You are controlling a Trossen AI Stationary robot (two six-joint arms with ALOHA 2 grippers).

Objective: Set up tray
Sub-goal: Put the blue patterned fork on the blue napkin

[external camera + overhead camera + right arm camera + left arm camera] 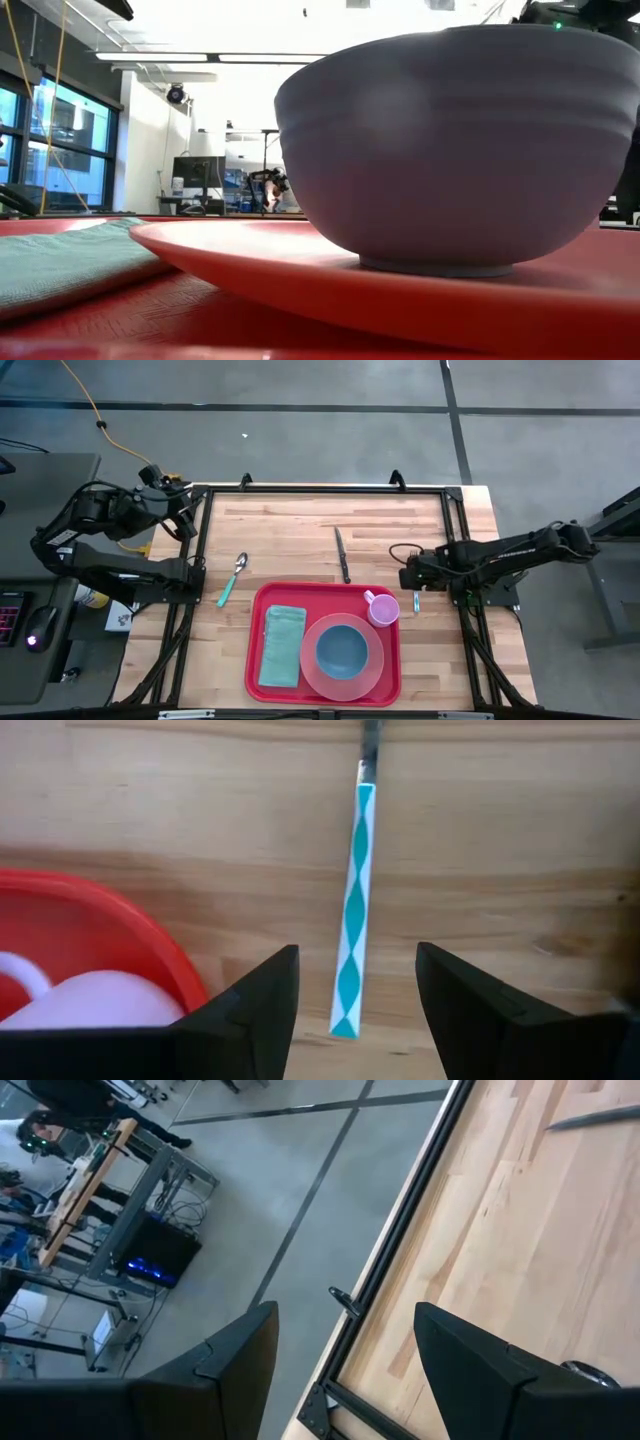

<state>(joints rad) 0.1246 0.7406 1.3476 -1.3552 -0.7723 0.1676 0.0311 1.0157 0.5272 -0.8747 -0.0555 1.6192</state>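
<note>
Fingers of the right gripper [355,1005] stood open over a teal-and-white striped utensil handle [353,910], at three o'clock of the large red plastic tray [253,650]. Left gripper [345,1370] waited open at the table's ten o'clock corner.

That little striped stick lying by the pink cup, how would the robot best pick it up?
Probably by the striped handle, near its middle, coming straight down from above. It lies flat on the bare table, clear of the tray, and the open right gripper already straddles it, so the fingers can close across its narrow width.

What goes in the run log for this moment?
left gripper: open, parked off table | right gripper: open above utensil | tray: holds plate, bowl, napkin, cup
</note>
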